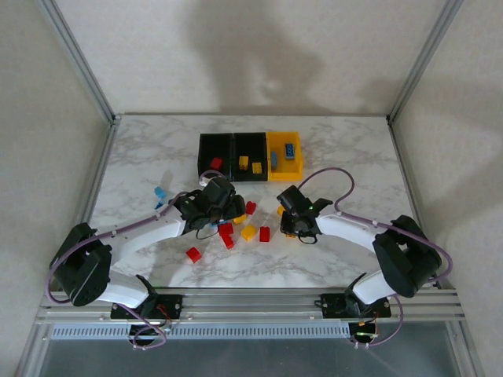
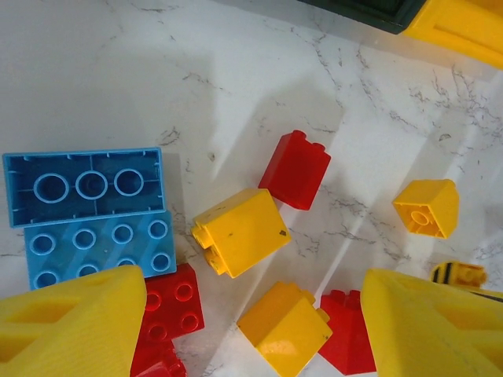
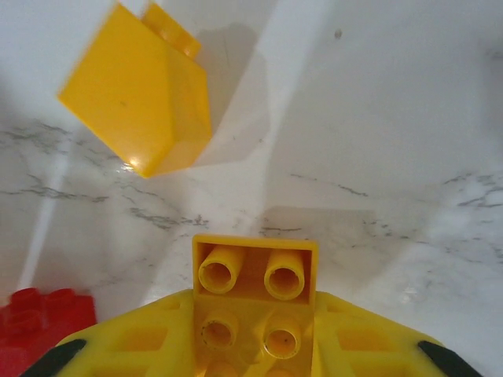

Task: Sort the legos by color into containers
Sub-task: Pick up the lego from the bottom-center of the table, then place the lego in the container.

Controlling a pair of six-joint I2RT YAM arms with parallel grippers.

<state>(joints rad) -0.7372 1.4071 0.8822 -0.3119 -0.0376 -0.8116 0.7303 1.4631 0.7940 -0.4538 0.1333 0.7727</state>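
Lego (image 3: pixel 254 267) — yellow — snug between fingers (image 3: pixel 134 345) of right pincer (image 3: pixel 254 308)

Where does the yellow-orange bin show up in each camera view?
Top external: yellow-orange bin, upper centre, at the right end of the bin row.
Left wrist: top right corner, cut off by the frame edge.
Shared landmark: the black bin adjoining it.

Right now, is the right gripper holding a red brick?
No, in the right wrist view the right gripper holds a yellow brick between its fingers.
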